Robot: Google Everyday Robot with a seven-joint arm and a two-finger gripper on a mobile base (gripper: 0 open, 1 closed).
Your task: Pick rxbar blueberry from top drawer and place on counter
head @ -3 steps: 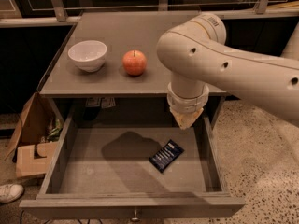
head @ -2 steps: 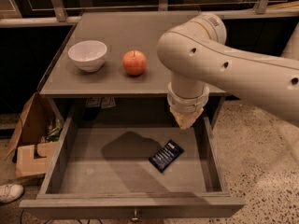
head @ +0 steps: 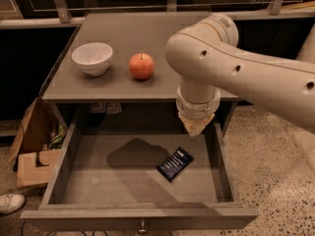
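The rxbar blueberry (head: 175,163), a dark flat wrapper with white text, lies tilted on the floor of the open top drawer (head: 98,181), right of its middle. The gripper (head: 196,126) hangs from the thick white arm over the drawer's back right part, above and slightly behind the bar, apart from it. The counter (head: 162,38) is the grey cabinet top behind the drawer.
A white bowl (head: 92,57) and a red apple (head: 141,66) stand on the counter's left half. Cardboard boxes (head: 34,146) sit on the floor left of the cabinet, with a white shoe (head: 10,203) near them. The white arm crosses the right side.
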